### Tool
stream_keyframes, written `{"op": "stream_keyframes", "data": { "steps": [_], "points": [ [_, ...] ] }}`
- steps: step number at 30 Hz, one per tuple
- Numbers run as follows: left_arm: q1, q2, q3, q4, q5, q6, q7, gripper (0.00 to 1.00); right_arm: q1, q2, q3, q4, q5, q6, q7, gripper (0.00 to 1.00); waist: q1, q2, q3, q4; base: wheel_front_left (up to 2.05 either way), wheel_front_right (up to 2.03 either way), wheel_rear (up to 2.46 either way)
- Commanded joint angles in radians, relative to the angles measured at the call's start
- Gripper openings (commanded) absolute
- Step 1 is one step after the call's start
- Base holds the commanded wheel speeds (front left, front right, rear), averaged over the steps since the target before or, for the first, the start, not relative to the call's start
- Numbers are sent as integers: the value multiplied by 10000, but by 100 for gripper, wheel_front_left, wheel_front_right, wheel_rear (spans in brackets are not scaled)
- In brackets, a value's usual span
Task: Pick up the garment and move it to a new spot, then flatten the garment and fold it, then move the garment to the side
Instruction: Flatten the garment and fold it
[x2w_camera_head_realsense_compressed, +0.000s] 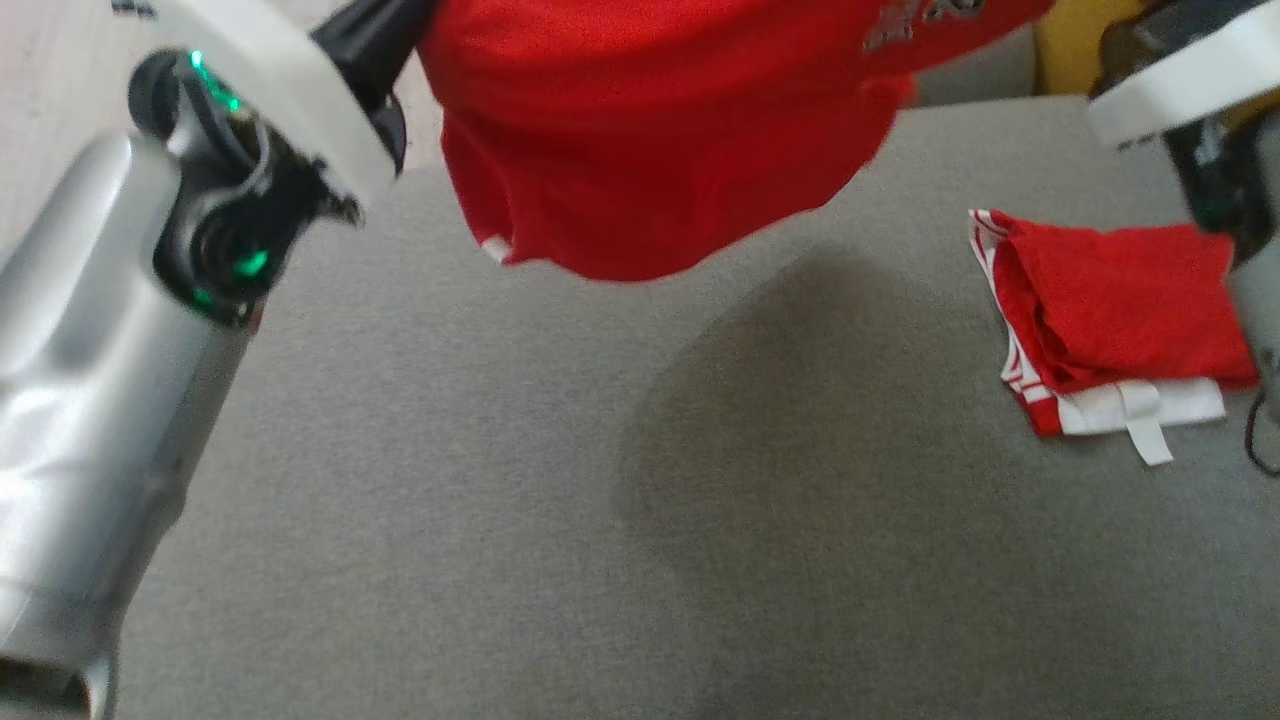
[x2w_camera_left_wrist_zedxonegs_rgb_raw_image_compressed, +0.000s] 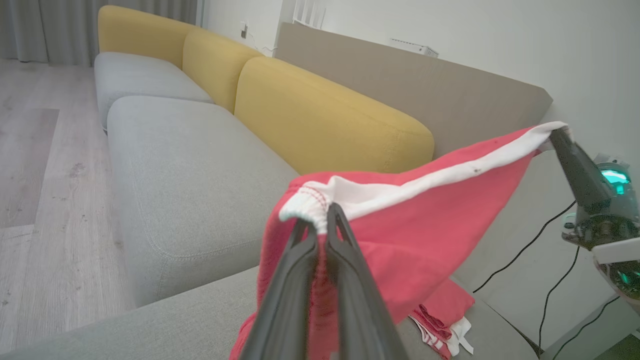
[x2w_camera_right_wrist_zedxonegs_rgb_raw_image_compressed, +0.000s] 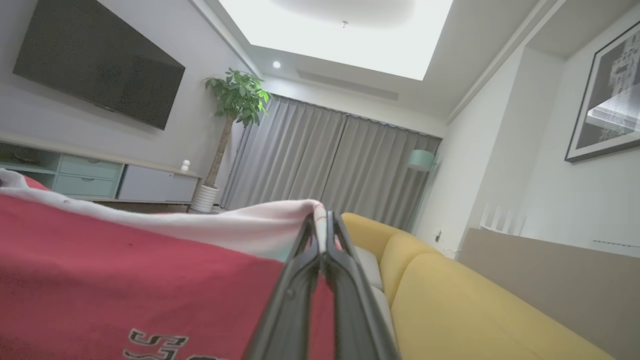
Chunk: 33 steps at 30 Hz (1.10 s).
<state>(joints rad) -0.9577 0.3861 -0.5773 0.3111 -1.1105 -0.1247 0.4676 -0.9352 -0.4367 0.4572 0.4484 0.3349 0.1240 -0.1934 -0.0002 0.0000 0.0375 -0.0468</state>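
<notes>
The garment (x2w_camera_head_realsense_compressed: 650, 130), red with a white band (x2w_camera_left_wrist_zedxonegs_rgb_raw_image_compressed: 400, 185) and grey lettering (x2w_camera_right_wrist_zedxonegs_rgb_raw_image_compressed: 155, 345), hangs in mid-air across the top centre of the head view. The band is pulled taut and the body sags below it.

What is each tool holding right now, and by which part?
Both hold the red garment by its white edge band: left tool at one end, right tool at the other.

Yellow-backed grey sofa (x2w_camera_left_wrist_zedxonegs_rgb_raw_image_compressed: 190, 150), wooden floor (x2w_camera_left_wrist_zedxonegs_rgb_raw_image_compressed: 30, 150)
</notes>
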Motion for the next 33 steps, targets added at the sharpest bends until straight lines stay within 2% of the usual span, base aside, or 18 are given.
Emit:
{"op": "stream_keyframes", "data": {
  "steps": [1,11,17,21,25,30,33],
  "points": [
    [-102,620,318,-484,-127,-59,-141,0,246,-95,159,-307,131,67,113,0,2,0,-217,190,0,0,0],
    [2181,2045,100,-2695,-184,-54,-1014,0,2776,-1205,785,-2080,886,67,1343,0,2,0,-169,418,0,0,0],
    [2804,2365,94,-3406,622,42,-1861,0,2980,-1488,451,-2924,965,67,1929,0,2,0,590,504,0,0,0],
    [2480,2152,57,-3150,1081,38,-2305,0,2287,-1380,469,-2943,916,67,2175,0,2,0,1371,572,0,0,0],
    [1498,1868,-76,-2324,1645,-2,-2658,0,1019,-1223,801,-2393,795,67,2302,0,2,0,2260,680,0,0,0],
    [-310,1384,-234,-743,2174,-45,-3319,0,-1279,-904,1755,-894,593,67,2166,0,2,0,3169,702,0,0,0],
    [-1671,1040,-307,277,2449,-53,-3881,0,-2891,-568,2014,374,379,67,1696,0,2,0,3540,697,0,0,0]
  ]
}}
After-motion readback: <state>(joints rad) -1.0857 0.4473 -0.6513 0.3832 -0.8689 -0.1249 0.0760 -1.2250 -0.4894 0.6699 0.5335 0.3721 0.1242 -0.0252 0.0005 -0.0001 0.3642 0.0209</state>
